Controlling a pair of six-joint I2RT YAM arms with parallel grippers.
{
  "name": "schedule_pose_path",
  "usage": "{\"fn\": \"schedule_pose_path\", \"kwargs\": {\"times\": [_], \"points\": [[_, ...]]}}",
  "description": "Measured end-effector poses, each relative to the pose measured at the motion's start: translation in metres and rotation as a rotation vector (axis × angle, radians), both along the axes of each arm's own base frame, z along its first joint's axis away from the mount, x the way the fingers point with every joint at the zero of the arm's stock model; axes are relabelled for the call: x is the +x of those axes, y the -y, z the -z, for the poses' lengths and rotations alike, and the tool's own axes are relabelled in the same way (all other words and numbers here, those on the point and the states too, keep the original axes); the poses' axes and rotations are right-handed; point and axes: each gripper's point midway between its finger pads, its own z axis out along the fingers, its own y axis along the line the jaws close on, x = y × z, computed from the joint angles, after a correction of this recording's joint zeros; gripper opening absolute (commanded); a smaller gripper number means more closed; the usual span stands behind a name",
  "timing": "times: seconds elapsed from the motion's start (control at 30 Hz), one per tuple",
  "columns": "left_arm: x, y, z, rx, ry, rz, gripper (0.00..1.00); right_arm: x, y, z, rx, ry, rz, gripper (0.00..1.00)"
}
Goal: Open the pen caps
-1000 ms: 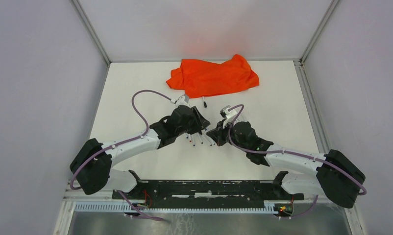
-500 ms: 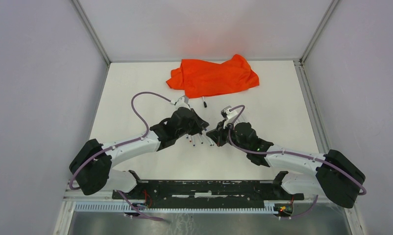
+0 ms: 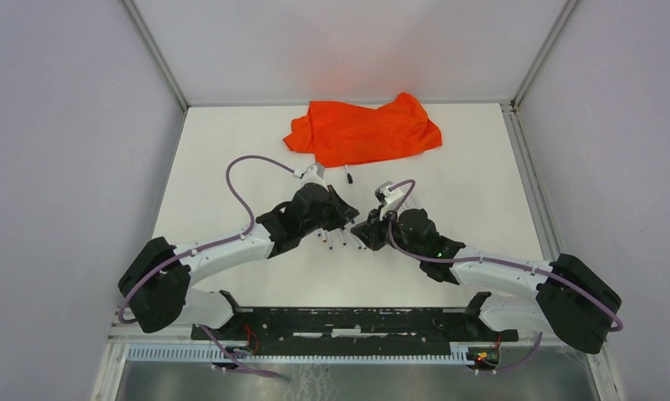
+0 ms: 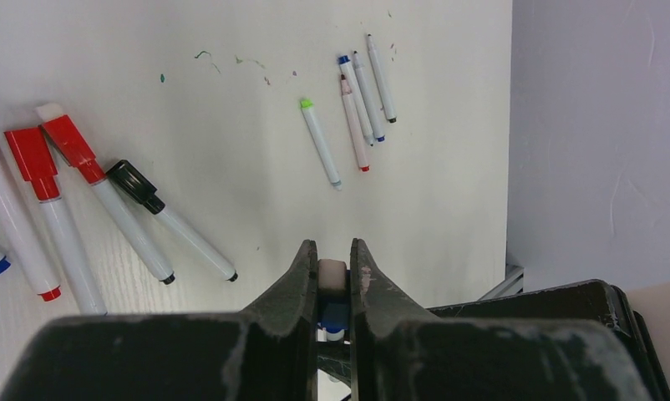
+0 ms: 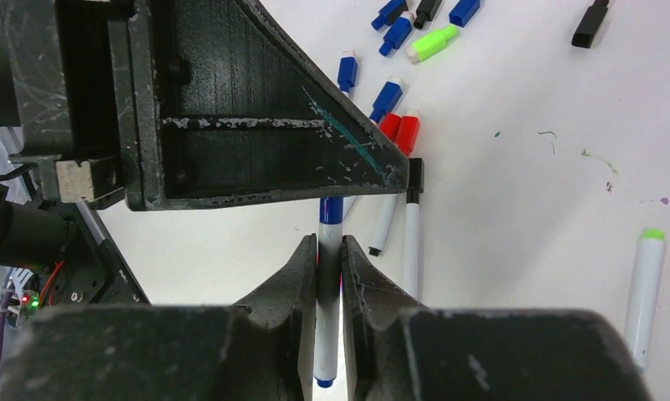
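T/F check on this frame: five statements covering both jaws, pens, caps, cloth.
1. The right gripper has its jaws shut on a blue pen. True.
2. The left gripper is open and empty. False: its jaws are shut on a white-ended blue cap.
3. The orange cloth lies between the arm bases. False: it lies at the far side of the table.
4. No pen lying on the table wears a cap. False: a black cap and red caps sit on pens.
5. A loose green cap lies among loose blue caps. True.
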Motion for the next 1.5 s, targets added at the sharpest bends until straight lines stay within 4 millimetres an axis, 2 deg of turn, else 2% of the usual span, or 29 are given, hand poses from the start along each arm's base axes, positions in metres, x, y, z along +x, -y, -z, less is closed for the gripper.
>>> {"fn": "schedule_pose_path", "kwargs": {"times": [0.07, 0.5, 0.97, 1.0, 1.1, 1.2, 1.33, 1.5], "points": [[0.000, 0.000, 0.000, 0.001, 0.000, 0.000, 0.02, 0.000, 0.000, 0.000, -0.002, 0.000, 0.002, 0.00], [0.004, -0.002, 0.004, 0.027, -0.001, -0.025, 0.02, 0.005, 0.005, 0.006, -0.046, 0.016, 0.022, 0.00], [0.034, 0.004, 0.006, 0.087, -0.107, -0.042, 0.02, 0.033, 0.020, 0.008, -0.172, 0.112, 0.163, 0.00], [0.041, 0.003, 0.005, 0.095, -0.101, -0.060, 0.02, 0.033, 0.023, 0.012, -0.202, 0.109, 0.171, 0.00], [0.068, -0.009, -0.006, 0.102, -0.083, -0.138, 0.02, 0.026, 0.052, 0.055, -0.384, 0.053, 0.204, 0.00], [0.087, -0.020, -0.021, 0.097, -0.060, -0.196, 0.02, 0.018, 0.077, 0.083, -0.517, 0.013, 0.226, 0.00], [0.091, -0.021, -0.028, 0.097, -0.057, -0.203, 0.02, 0.016, 0.090, 0.092, -0.575, 0.003, 0.247, 0.00], [0.091, -0.029, -0.008, 0.197, -0.089, -0.200, 0.02, 0.017, 0.095, 0.093, -0.602, 0.008, 0.257, 0.00]]}}
